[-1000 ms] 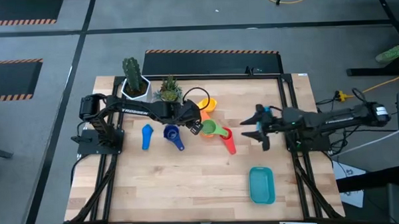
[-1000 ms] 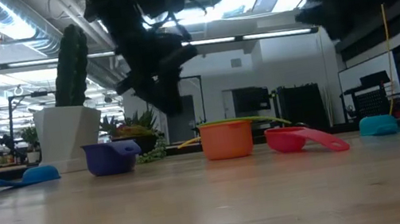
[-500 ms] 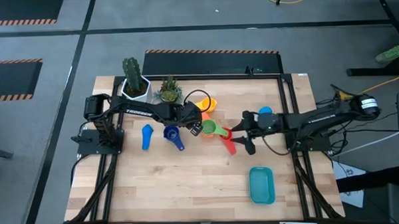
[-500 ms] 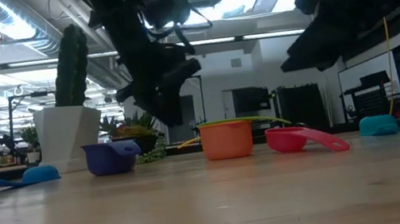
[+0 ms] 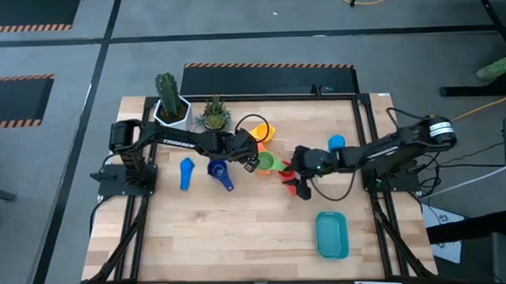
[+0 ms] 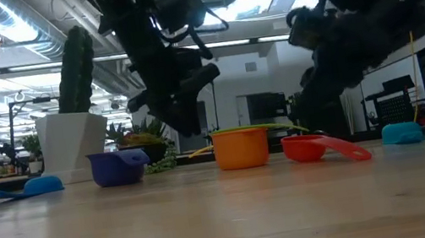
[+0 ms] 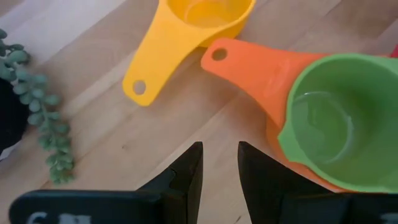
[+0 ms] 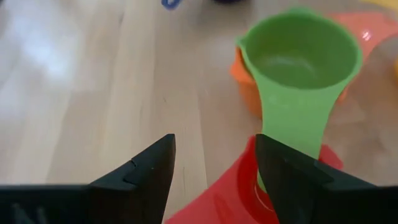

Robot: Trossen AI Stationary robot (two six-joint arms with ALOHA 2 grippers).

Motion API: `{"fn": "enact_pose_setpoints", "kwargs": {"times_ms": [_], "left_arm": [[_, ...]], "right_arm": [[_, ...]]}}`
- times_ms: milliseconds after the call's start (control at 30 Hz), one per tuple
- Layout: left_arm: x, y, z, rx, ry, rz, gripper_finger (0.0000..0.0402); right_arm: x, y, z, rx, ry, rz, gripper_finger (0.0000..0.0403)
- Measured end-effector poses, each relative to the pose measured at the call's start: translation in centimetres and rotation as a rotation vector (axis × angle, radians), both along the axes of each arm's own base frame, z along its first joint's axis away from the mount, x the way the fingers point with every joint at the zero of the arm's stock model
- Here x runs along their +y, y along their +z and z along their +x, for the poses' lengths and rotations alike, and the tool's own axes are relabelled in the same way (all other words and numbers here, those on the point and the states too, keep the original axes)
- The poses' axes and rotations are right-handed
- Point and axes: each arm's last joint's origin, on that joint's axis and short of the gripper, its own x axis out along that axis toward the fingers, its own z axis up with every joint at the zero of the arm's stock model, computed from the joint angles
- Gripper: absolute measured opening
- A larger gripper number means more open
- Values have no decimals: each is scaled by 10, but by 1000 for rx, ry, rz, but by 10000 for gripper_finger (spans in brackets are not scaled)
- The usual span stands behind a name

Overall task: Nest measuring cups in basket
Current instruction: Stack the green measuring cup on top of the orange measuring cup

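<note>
The green cup [image 7: 336, 124] sits nested inside the orange cup [image 7: 255, 68] at mid-table. Its handle [image 8: 292, 130] reaches over the red cup [image 8: 227, 199]. The yellow cup [image 5: 264, 131] lies just behind them. The dark blue cup [image 5: 219, 171] and the light blue cup [image 5: 186, 173] lie further left. The teal basket [image 5: 331, 234] stands alone near the front right. My left gripper [image 7: 219, 171] hovers open beside the orange cup's handle. My right gripper [image 8: 214, 168] is open over the red cup, with one finger on either side of its bowl.
A white pot with a cactus [image 5: 170, 101] and a small trailing plant [image 5: 213, 116] stand at the far left edge. A small blue round thing [image 5: 336, 142] lies right of the cups. Bare wood stretches along the near half of the table [image 5: 239, 227], left of the basket.
My right gripper has swung from the right side toward the table's left and come down, stopping over the red cup. My left gripper has stayed beside the orange cup. No cup has moved.
</note>
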Motion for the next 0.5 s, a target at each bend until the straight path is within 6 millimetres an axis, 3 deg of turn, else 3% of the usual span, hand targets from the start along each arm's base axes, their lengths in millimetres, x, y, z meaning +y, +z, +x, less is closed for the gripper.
{"fn": "enact_pose_setpoints", "kwargs": {"times_ms": [500], "left_arm": [[0, 0, 0, -5, 0, 0, 93]], "right_arm": [[3, -2, 4, -31, 92, 29, 225]]}}
